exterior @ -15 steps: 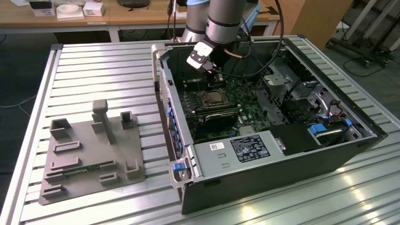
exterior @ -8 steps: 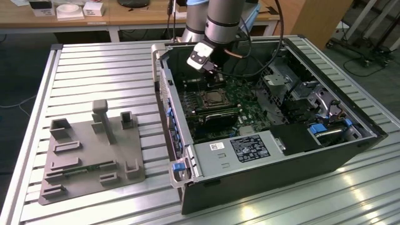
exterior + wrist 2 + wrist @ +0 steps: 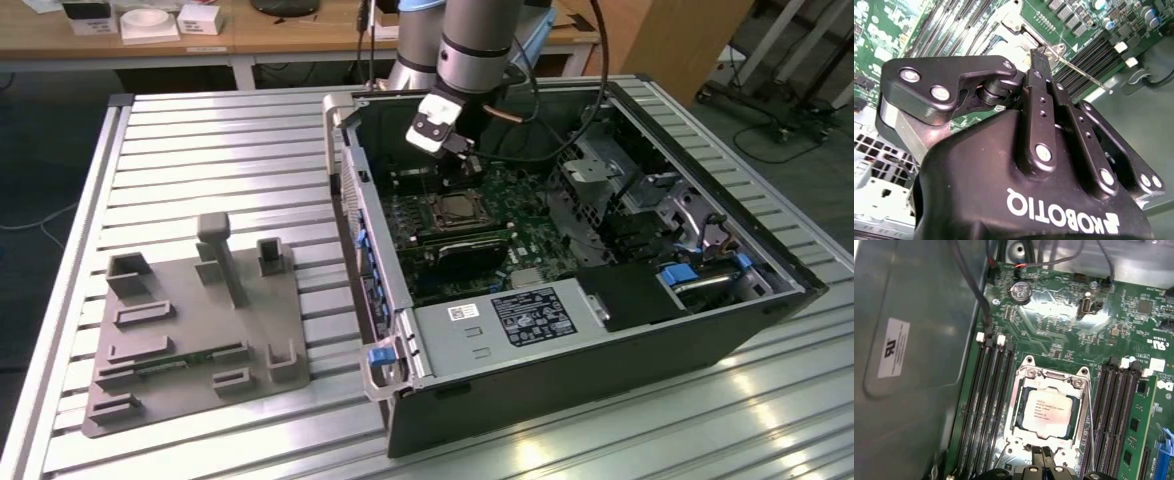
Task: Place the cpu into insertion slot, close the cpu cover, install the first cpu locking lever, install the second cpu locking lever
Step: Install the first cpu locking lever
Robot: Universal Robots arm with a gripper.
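Note:
The cpu (image 3: pixel 1046 410), a silvery square chip, lies in the insertion slot (image 3: pixel 461 210) on the green board inside the open computer case. The cpu cover (image 3: pixel 1054 376), a thin metal frame, lies flat around the chip. In the first wrist view my gripper (image 3: pixel 1041 456) is shut, its tips together just past the socket's near edge and holding nothing that I can see. In the second wrist view the fingertips (image 3: pixel 1039 57) sit close to a thin metal lever rod (image 3: pixel 1081 72) beside the socket corner. In the exterior view the gripper (image 3: pixel 454 150) hangs a little above the socket.
Long black memory slots (image 3: pixel 989 405) flank the socket on both sides. Case walls (image 3: pixel 354 200) and cables (image 3: pixel 561 120) surround the arm. A grey labelled box (image 3: pixel 534 315) sits at the case front. A grey fixture plate (image 3: pixel 200 330) rests on the slatted table at the exterior view's left.

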